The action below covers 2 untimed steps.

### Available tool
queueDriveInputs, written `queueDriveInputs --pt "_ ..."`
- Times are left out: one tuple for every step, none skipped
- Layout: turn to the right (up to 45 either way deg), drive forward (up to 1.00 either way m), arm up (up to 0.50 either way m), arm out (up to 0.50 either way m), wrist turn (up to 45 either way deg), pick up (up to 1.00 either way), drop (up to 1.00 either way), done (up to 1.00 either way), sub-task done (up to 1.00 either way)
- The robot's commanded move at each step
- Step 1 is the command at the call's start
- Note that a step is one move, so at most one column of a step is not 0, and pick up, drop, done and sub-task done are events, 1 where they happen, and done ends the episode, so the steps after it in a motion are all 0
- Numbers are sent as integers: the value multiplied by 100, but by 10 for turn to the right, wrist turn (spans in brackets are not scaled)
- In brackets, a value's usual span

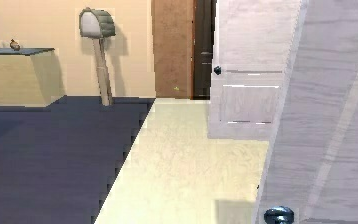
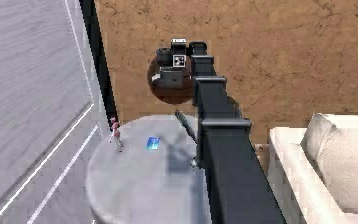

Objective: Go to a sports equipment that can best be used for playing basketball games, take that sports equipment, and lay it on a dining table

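In the arm side view a dark brown round ball [image 2: 165, 90] hangs at the far end of the arm against the brown wall, above the far edge of a round grey table [image 2: 127, 185]. My gripper [image 2: 167, 64] holds this ball clear of the tabletop. The dark arm bar [image 2: 222, 140] crosses over the table's right part.
On the table stand a small figurine [image 2: 115, 132], a blue object [image 2: 153, 145] and a thin dark item [image 2: 184, 126]. A white sofa [image 2: 322, 160] is at its right and a grey door [image 2: 37, 110] at its left. Ahead are a white open door [image 1: 252, 80], a near door panel [image 1: 327, 120], cream floor [image 1: 187, 160], dark blue carpet [image 1: 47, 150] and a grey box on a post [image 1: 99, 25].
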Motion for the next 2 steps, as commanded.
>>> queueDriveInputs --pt "0 0 0 0 0 0 100 0 0" --pt "0 0 0 -10 0 0 0 0 0"
